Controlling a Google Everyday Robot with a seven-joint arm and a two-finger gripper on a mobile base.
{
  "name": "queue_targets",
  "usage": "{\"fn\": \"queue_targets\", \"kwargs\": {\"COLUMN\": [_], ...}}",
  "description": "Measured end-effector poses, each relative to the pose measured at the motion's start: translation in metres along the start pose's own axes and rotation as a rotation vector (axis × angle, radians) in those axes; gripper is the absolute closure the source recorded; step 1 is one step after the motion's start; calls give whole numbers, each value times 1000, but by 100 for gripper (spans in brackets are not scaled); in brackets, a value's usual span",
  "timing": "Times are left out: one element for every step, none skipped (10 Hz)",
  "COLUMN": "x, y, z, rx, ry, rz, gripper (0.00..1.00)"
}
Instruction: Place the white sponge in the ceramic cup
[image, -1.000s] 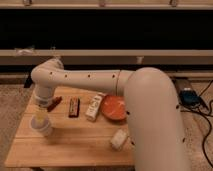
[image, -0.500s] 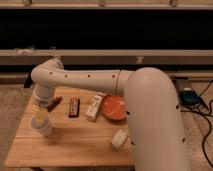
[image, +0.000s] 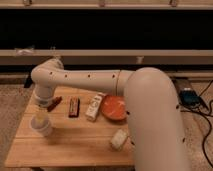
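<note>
Gripper (image: 40, 118) directly over the ceramic cup (image: 43, 130); white sponge (image: 119, 139) lying apart on the wooden table (image: 75, 146).

Claw points down at the table's left end, jaws spread wide, nothing between them; cup upright just beneath it; sponge flat on the tabletop well to the right, near the front edge, just beside the arm (image: 150, 115); behind, in a row: reddish-brown item (image: 54, 102), dark bar (image: 74, 106), white carton (image: 94, 106), orange bowl (image: 114, 108).

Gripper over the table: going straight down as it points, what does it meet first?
Most likely the ceramic cup, directly under the gripper, though depth is unclear. The white sponge lies well aside.
</note>
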Motion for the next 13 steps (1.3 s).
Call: {"fn": "queue_targets", "kwargs": {"x": [-1, -6, -19, -35, -53, -74, -100, -124, -153, -176, -195, -215, -235], "y": [1, 4, 10, 12, 11, 7, 0, -9, -21, -33, -45, -56, -68], "z": [0, 0, -3, -7, -10, -15, -21, -28, -37, -43, -49, -55, -61], "rx": [-5, -10, -18, -24, -25, -29, -30, -35, -40, -40, -39, -39, -39], "ry": [-6, -15, -27, -37, -45, -51, -60, -68, -86, -107, -126, -145, -163], "rz": [-13, -36, -65, -81, -92, -101, -108, -111, -113, -118, -124, -125, -123], "gripper": [20, 20, 20, 20, 20, 20, 20, 20, 20, 20, 20, 20, 20]}}
